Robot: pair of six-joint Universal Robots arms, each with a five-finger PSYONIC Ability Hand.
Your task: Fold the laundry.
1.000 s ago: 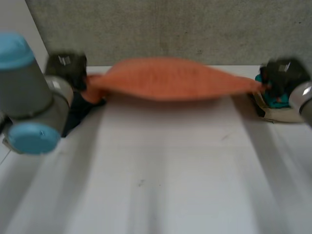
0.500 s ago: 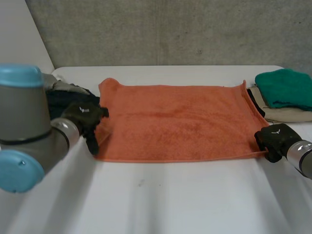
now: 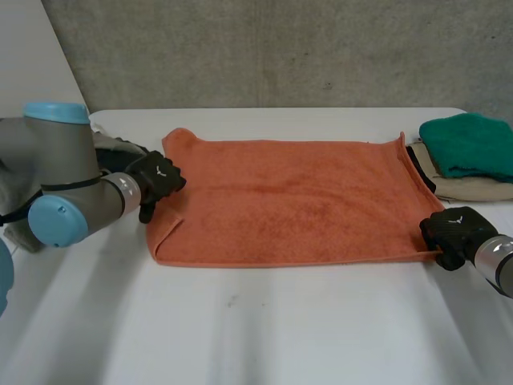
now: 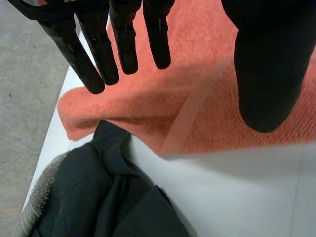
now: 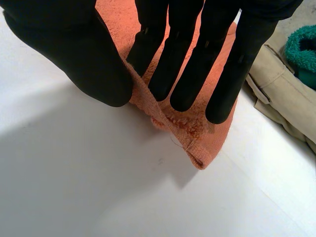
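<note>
In the head view, one orange towel (image 3: pixel 296 200) lies spread flat across the middle of the white bench (image 3: pixel 280 329). Its near left corner is turned over in a narrow flap. Two hands are at it, one per side. The left hand (image 3: pixel 158 180) sits at the towel's left edge, just above that flap. The right hand (image 3: pixel 450 230) is at the near right corner. Beyond the towel's right edge is one stack of two folded pieces, a green cloth (image 3: pixel 469 144) on top of a beige cloth (image 3: pixel 473 189).

In the left wrist view, the left hand's fingers are straight and spread, with the thumb well apart from them. They hover over the towel's left end and hold nothing. Just beside that end of the towel lies one dark garment (image 4: pixel 103 197), touching its edge. One grey fleecy cloth (image 4: pixel 37 197) shows along the garment's far side.

In the right wrist view, the right hand pinches the towel's corner between its thumb and straight fingers. The cloth rises from the bench into that pinch, and its tip pokes out past the fingertips. The beige cloth and the green cloth lie near, apart from the towel.
</note>
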